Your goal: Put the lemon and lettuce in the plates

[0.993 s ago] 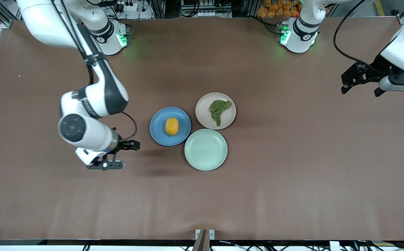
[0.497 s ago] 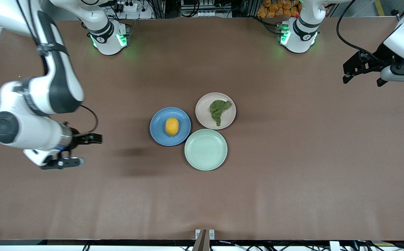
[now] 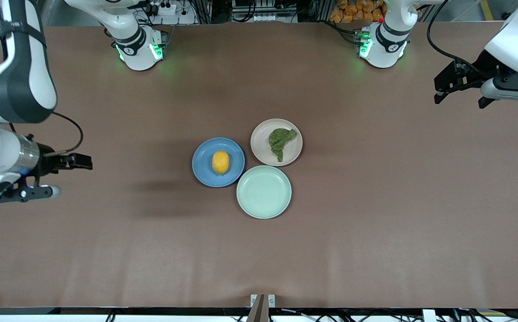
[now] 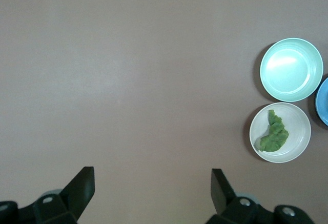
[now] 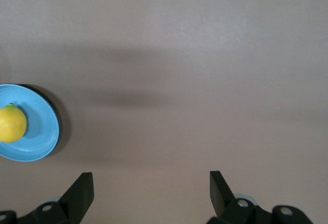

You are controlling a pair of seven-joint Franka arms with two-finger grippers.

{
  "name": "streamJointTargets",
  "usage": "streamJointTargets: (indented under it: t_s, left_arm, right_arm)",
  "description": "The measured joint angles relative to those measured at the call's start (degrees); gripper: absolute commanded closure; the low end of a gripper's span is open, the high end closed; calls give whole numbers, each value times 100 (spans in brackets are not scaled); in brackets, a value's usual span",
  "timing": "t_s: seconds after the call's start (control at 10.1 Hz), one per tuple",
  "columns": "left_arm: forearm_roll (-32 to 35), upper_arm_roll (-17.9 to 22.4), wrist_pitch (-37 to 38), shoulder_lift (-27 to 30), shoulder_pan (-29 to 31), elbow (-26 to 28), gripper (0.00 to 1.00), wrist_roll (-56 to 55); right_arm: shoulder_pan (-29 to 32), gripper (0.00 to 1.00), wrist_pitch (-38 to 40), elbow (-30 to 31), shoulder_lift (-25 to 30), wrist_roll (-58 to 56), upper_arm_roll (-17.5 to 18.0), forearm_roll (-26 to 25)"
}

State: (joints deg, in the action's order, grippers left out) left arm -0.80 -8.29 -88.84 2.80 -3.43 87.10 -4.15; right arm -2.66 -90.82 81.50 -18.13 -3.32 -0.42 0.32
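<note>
The lemon (image 3: 220,162) lies on the blue plate (image 3: 203,164) in the middle of the table. The lettuce (image 3: 280,140) lies on the pale beige-pink plate (image 3: 263,151), which is close to the blue one. My right gripper (image 3: 74,177) is open and empty, up over bare table toward the right arm's end. Its wrist view shows the lemon (image 5: 11,123) on the blue plate (image 5: 43,131). My left gripper (image 3: 460,99) is open and empty, over the left arm's end of the table. Its wrist view shows the lettuce (image 4: 273,136) on its plate (image 4: 300,144).
An empty mint-green plate (image 3: 264,192) sits against the other two, nearest the front camera; it also shows in the left wrist view (image 4: 291,69). Both arm bases (image 3: 138,44) (image 3: 382,42) stand at the table's back edge. The brown table top lies bare around the plates.
My right arm has swung away from beside the blue plate toward the right arm's end of the table, still open. My left gripper has shifted slightly. The plates, lemon and lettuce have not moved.
</note>
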Motion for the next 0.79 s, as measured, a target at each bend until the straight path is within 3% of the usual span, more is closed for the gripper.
streamJointTargets:
  t_s: [0.6,0.79]
  left_arm:
    - [0,-56,41,4,0,-14,0,-8]
    - [0,-55,105,4,2,-17,0,-8]
  right_arm:
    - [-8,0,197,574,1342,0,-119,-4]
    - [-4,0,307,607,1560,-2,-363,-5]
